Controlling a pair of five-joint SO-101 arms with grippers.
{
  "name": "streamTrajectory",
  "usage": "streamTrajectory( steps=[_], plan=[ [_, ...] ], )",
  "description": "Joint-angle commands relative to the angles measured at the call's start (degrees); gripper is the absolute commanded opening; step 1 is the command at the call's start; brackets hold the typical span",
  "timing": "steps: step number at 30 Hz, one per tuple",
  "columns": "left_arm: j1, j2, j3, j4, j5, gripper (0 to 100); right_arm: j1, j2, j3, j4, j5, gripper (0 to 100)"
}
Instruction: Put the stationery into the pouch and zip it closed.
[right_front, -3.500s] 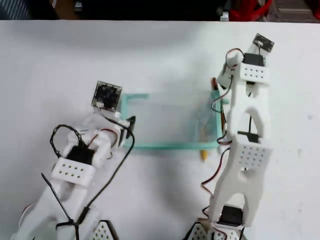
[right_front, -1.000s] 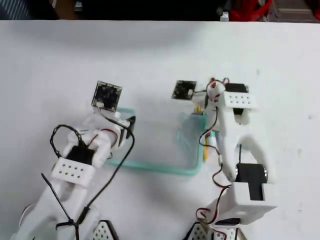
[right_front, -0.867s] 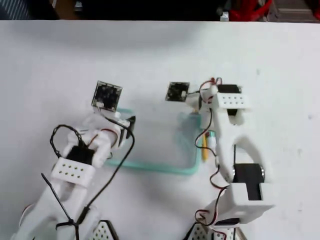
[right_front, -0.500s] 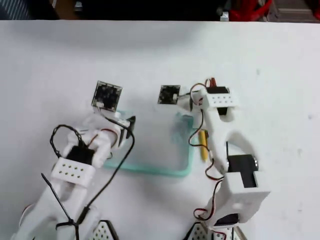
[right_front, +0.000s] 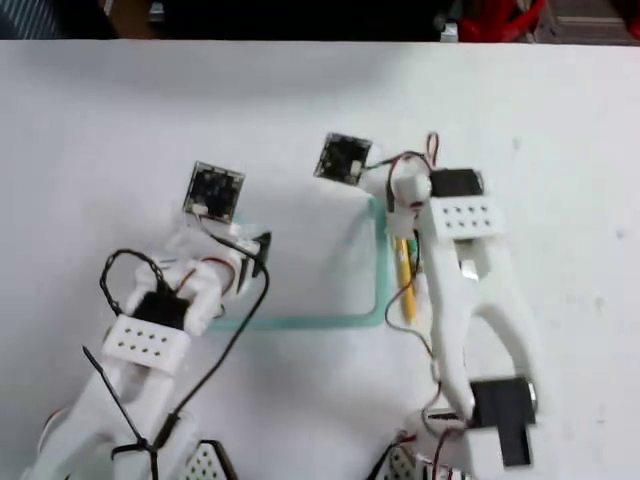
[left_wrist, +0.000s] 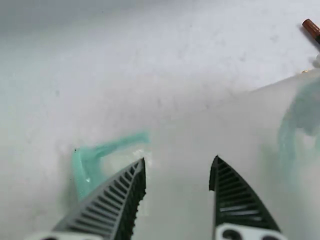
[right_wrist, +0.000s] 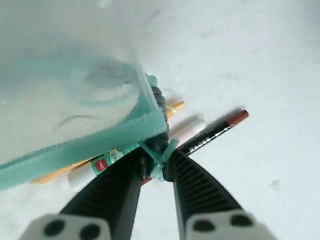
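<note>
Pinching the teal zip pull (right_wrist: 164, 147) at the pouch's (right_front: 310, 250) upper right corner, the right gripper (right_wrist: 156, 159) is almost closed. The left gripper (left_wrist: 178, 162) gapes empty over the pouch's left edge. The yellow pencil (right_front: 404, 285) lies top-to-bottom just right of the pouch, under the right arm.

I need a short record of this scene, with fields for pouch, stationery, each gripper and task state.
pouch: translucent, teal-edged, flat on table
stationery: pencil, dark pen, white pen beside pouch's right edge, apparently outside
left gripper: open, over pouch's left end
right gripper: shut on pouch's corner
task state: stationery not yet in pouch
</note>
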Motion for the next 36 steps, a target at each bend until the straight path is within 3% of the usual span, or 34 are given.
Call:
streamTrajectory(
  steps=[1, 11, 16, 28, 36],
  plan=[
    [-0.2, -1.5, -0.4, -1.5, -0.1, 21, -0.5, -9.4, -1.1, 1.1, -3.8, 1.8],
    [1.3, -2.2, -0.9, 1.5, -0.9, 28, 0.0, -26.3, -1.1, -0.6, -21.7, 1.8],
    [1.5, -13.8, -2.1, 11.3, -0.5, 28, -0.4, -29.9, -2.2, -1.1, -29.2, 1.8],
    [9.6, -60.2, 8.2, 26.4, 1.3, 28, -0.5, -26.4, -13.3, 1.2, -51.3, 1.8],
    [9.1, -58.2, 9.0, 24.3, 1.2, 28, -5.6, -14.2, -33.4, 13.8, -60.0, 1.8]
  ],
)
